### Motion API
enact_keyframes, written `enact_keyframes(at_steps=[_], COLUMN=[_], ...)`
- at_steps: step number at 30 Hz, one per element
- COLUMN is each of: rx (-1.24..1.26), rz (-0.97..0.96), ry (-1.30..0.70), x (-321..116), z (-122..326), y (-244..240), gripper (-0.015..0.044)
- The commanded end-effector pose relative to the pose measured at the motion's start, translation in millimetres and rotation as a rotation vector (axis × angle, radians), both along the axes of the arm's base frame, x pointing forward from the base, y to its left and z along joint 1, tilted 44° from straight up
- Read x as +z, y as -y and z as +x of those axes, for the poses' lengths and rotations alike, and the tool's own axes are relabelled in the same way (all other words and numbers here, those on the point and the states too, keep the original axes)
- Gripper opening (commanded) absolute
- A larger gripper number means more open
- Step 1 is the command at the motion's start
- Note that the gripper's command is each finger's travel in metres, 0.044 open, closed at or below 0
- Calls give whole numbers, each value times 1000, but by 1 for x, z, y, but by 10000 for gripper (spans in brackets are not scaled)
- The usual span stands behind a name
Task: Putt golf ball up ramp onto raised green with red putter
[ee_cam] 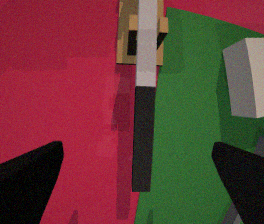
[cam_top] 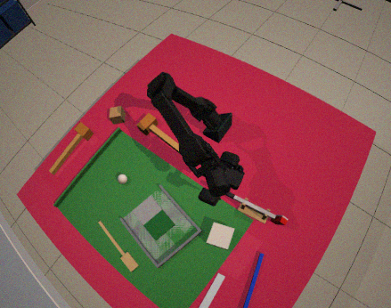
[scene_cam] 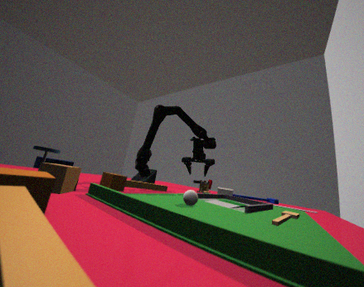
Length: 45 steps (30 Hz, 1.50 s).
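The arm arches over, its pincer (scene_cam: 197, 167) pointing straight down, spread wide and empty, above the red putter (ee_cam: 143, 106).

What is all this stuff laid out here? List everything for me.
Red mat: 1, red, on the tiled floor, under everything.
Green turf: 1, green, on the mat.
Golf ball: 1, white, on the turf.
Raised green: 1, grey ramps around a dark green square, mid-turf.
Putter: 1, black grip, white shaft, red head, resting on a small wooden stand at the turf's edge.
Wooden mallets: 3, tan, two on the mat, one on the turf.
Wooden block: 1, tan, on the mat.
White block: 1, turf corner.
Blue bar: 1, on the mat.
Grey bar: 1, beside the blue one.
Arm: 1, black.
Fingers: open, above the putter's grip.
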<state>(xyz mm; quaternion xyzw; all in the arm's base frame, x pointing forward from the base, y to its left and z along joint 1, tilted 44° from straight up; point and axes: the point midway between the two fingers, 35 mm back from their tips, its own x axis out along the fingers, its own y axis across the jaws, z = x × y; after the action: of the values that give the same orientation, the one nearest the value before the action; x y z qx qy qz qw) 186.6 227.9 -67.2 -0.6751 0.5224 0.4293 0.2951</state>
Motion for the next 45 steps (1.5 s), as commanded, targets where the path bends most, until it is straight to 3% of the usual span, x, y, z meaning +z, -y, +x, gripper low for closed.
enact_keyframes(at_steps=[1, 39, 45], rx=[-8, -8, -10], rz=[-6, -8, -4], ry=[15, 17, 16], x=[-2, -50, -49], z=[5, 16, 16], y=[3, 47, 45], gripper=[440, 440, 282])
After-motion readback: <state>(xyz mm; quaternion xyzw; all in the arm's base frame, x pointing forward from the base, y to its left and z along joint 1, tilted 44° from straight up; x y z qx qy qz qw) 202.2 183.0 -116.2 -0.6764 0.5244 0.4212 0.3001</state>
